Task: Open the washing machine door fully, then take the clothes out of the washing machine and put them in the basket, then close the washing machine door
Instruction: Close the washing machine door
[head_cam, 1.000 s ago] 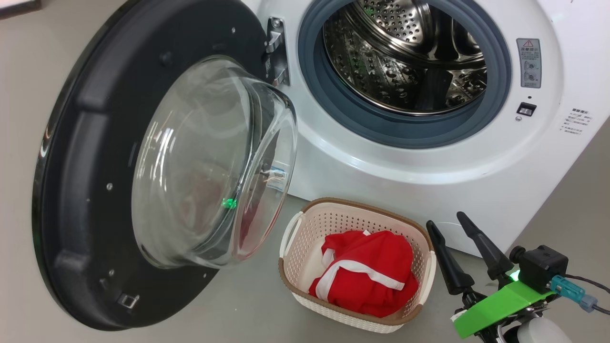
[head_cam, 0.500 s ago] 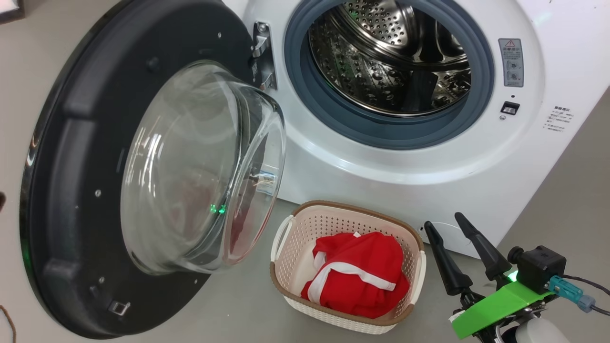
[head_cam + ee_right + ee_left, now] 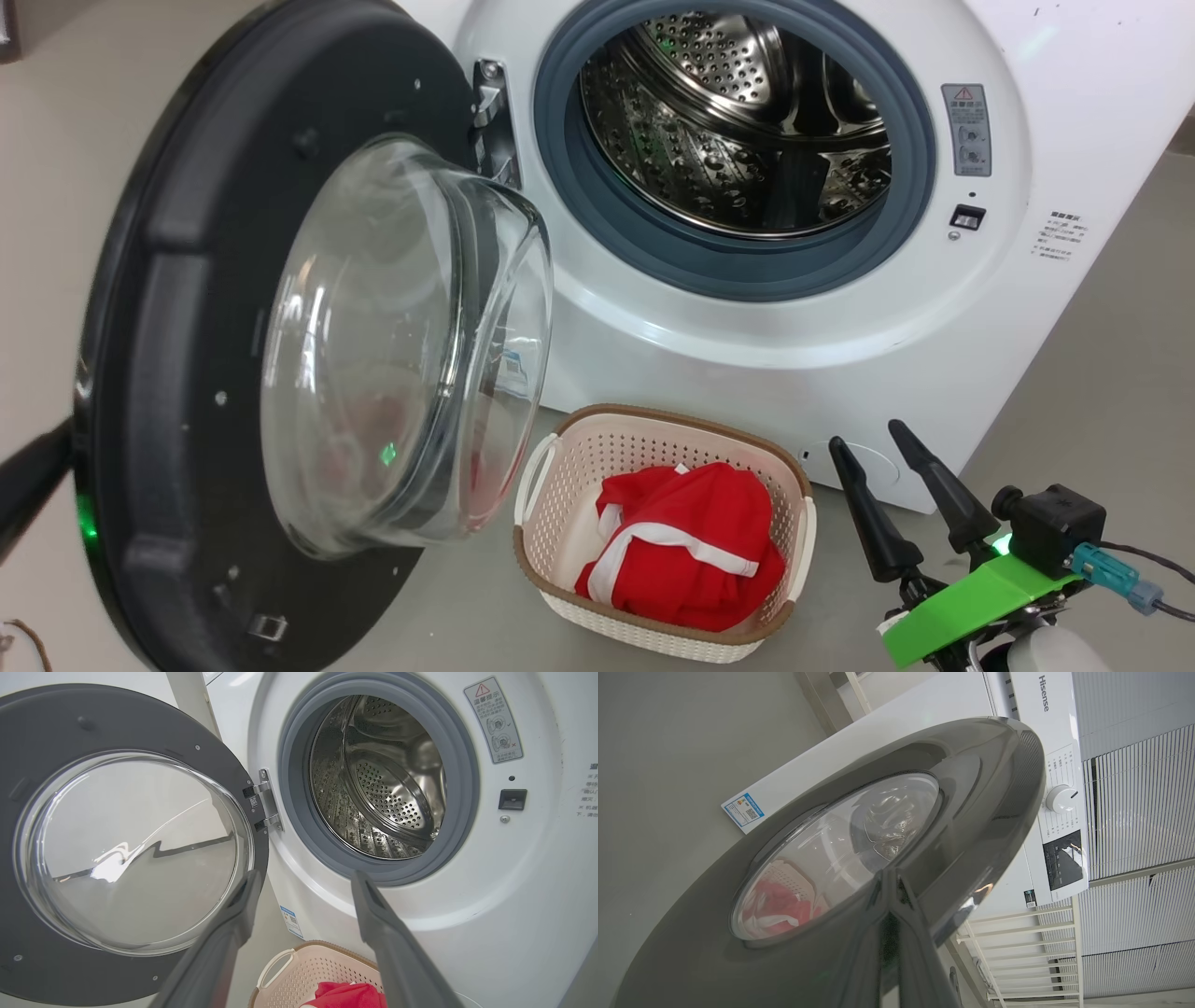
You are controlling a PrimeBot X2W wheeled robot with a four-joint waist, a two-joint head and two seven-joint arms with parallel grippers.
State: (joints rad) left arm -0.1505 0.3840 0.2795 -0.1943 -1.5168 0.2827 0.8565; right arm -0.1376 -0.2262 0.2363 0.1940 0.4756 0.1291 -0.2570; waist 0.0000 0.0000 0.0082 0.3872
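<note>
washing machine door (image 3: 159,308) swung wide on the hinge (image 3: 490,112), out to the left of the opening, inner side and bulging glass bowl (image 3: 401,345) turned toward the head camera. behind it, white washing machine (image 3: 747,345), steel drum (image 3: 738,140) ringed by the grey gasket (image 3: 569,215). on the floor (image 3: 1111,392) just in front of the washer, under the opening: cream basket (image 3: 607,448) with the red clothes (image 3: 686,551) bunched inside, white trim across the top. right gripper (image 3: 866,435) low at the right, just beside the basket but apart from it, fingers spread wide with nothing between them. left gripper (image 3: 889,886) on the glossy outer side of the door, fingers pressed together with nothing pinched, tips right at the black rim beside the window, meeting their own reflection there; touching by the look of it, though hard to tell for sure. through the window from that side, basket and red fabric dimly visible.
</note>
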